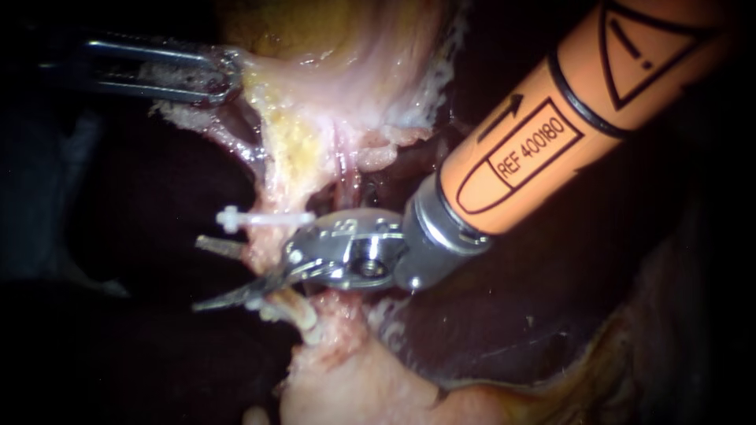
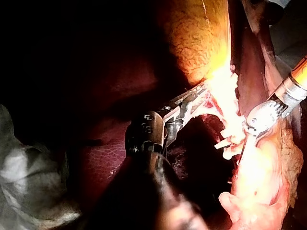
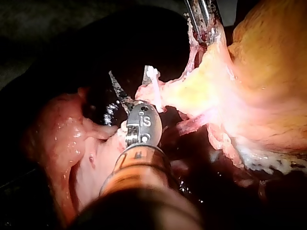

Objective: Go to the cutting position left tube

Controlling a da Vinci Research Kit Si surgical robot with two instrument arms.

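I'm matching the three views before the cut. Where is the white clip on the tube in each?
Endoscope view: the white clip lies crosswise just above the right instrument's open blades.
Left wrist view: likely the pale bar beside the right instrument's tip.
Right wrist view: white clip beside one open blade.
Shared landmark: the right instrument's blades.

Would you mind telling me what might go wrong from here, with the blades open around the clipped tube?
1. The right instrument has its blades open astride the tube, just below the white clip; closing here might nick or dislodge the clip.
2. The left instrument is shut on the tissue, holding it taut; if that grip slips, the tube could shift off the blades.
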